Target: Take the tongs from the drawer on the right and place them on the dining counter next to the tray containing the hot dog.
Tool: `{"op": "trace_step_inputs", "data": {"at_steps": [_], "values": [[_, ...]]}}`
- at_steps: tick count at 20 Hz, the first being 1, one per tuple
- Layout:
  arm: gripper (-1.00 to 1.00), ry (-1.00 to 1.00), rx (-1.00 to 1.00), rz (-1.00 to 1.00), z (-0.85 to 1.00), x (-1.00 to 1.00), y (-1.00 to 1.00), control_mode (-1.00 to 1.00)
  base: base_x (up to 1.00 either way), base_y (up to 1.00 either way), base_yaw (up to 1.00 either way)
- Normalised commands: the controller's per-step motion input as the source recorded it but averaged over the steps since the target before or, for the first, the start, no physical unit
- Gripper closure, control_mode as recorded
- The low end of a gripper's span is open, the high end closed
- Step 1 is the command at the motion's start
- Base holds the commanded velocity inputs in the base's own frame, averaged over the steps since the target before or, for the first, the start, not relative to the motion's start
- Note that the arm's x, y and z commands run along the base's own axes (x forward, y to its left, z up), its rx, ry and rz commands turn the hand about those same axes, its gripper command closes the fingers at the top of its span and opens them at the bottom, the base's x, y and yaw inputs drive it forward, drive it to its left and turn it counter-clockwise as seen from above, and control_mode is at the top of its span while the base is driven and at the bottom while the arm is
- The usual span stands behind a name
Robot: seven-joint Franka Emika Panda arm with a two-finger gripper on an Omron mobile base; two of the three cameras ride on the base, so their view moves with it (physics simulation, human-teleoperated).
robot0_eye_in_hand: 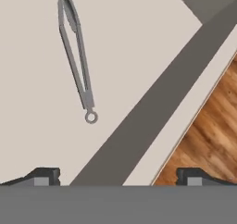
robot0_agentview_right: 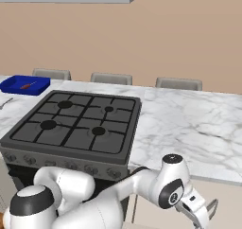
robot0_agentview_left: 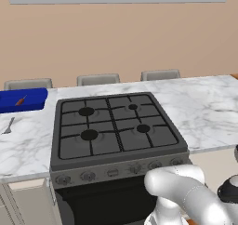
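Note:
The dark-grey tongs (robot0_eye_in_hand: 76, 56) lie flat on the cream floor of the open drawer (robot0_eye_in_hand: 148, 42), their ring end nearest my hand. My gripper (robot0_eye_in_hand: 120, 177) hovers above the drawer's front edge, open, with nothing between its fingertips (robot0_eye_in_hand: 46, 175); the tongs are ahead and to the left, apart from it. From the right base view the gripper (robot0_agentview_right: 202, 216) hangs low beneath the dining counter (robot0_agentview_right: 189, 119). The blue tray (robot0_agentview_left: 23, 100) holding the hot dog (robot0_agentview_left: 21, 101) sits on the counter's far left; the right base view also has the tray (robot0_agentview_right: 24, 84).
A black four-burner stove (robot0_agentview_left: 116, 126) is set into the counter between the tray and my arm. A small silver fork (robot0_agentview_left: 8, 125) lies in front of the tray. Grey chair backs (robot0_agentview_left: 98, 79) line the counter's far side. Wood flooring (robot0_eye_in_hand: 213, 126) lies beyond the drawer front.

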Motion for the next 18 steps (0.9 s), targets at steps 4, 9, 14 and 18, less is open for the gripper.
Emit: {"op": "trace_step_inputs", "data": {"at_steps": [4, 9, 14, 18], "values": [[-1.00, 0.09, 0.04, 0.20, 0.00, 0.19, 0.00, -1.00, 0.00, 0.00, 0.00], [-1.00, 0.03, 0.06, 0.16, 0.00, 0.06, 0.00, -1.00, 0.00, 0.00, 0.00], [-1.00, 0.08, 0.06, 0.12, 0.00, 0.00, 0.00, -1.00, 0.00, 0.00, 0.00], [-1.00, -0.01, 0.10, 0.06, 0.00, 0.08, 0.00, -1.00, 0.00, 0.00, 0.00]]}}
